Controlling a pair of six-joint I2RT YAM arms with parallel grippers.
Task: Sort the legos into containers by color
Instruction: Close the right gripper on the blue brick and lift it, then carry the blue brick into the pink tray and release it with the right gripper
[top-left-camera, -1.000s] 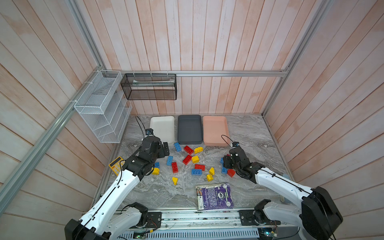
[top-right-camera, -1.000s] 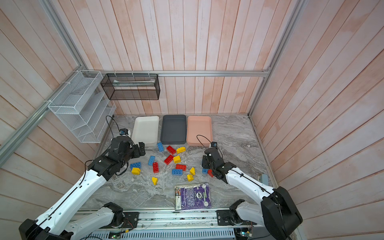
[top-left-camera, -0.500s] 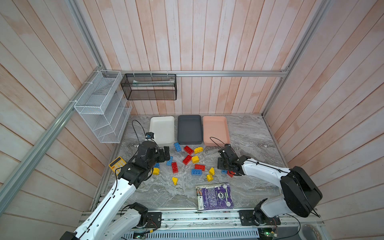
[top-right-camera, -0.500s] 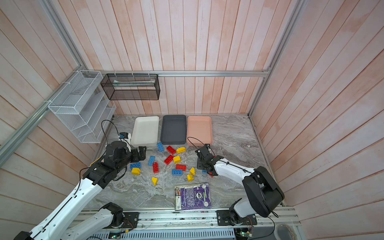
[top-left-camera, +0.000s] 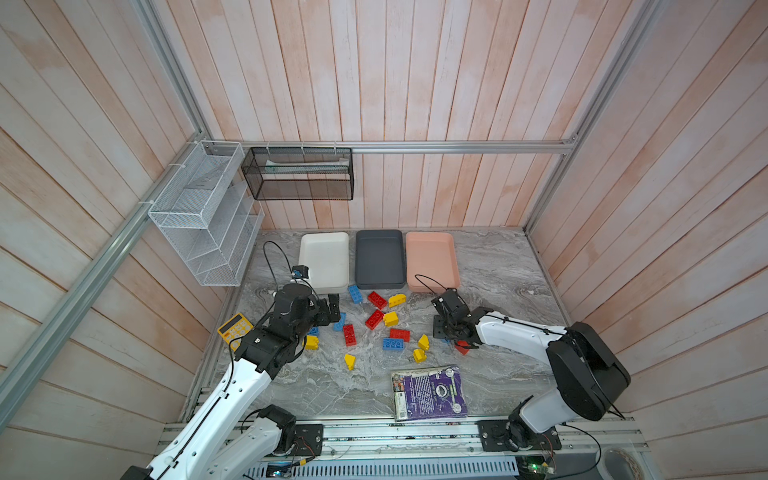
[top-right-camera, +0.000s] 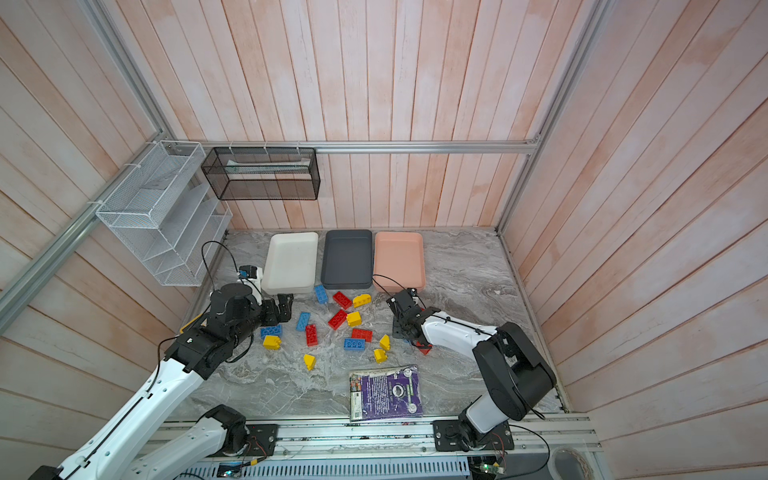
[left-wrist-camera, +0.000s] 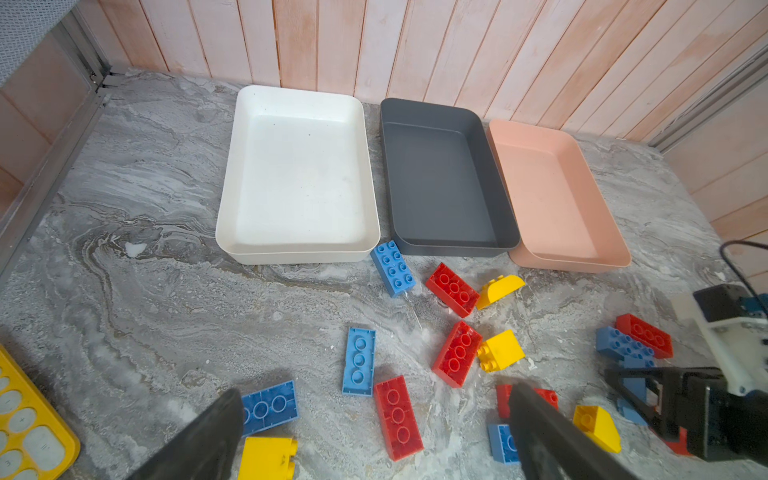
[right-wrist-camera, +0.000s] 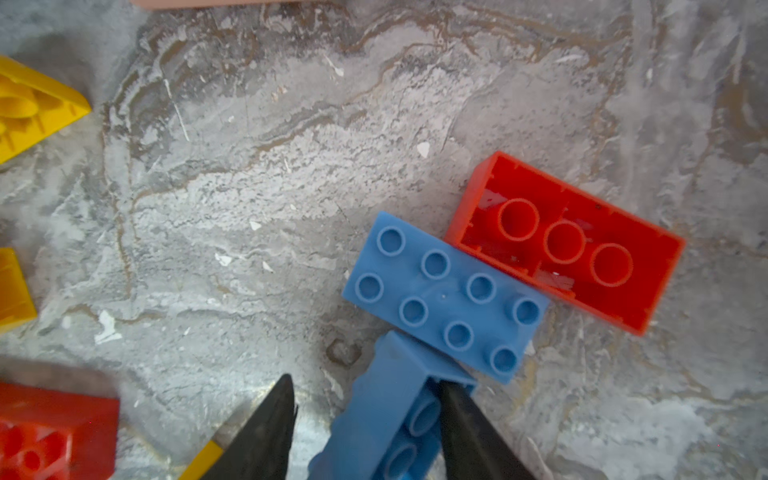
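marble tabletop boxed in by pink plank walls. your three trays line the back wall: the dark grey tray in the middle, the white tray on its left, the salmon tray on its right, each showing only bare floor. the legos lie scattered just in front of the dark grey tray. open marble runs right of it, past the salmon one, to the wall.

your left gripper hovers front-left of the dark grey tray, jaws wide. your right gripper, front-right of it, has jaws narrow around a tilted blue brick: one finger touches it, the other stands off. a studded blue brick and an upturned red brick crowd it. a yellow calculator lies far front-left, and a purple booklet lies at the front edge.
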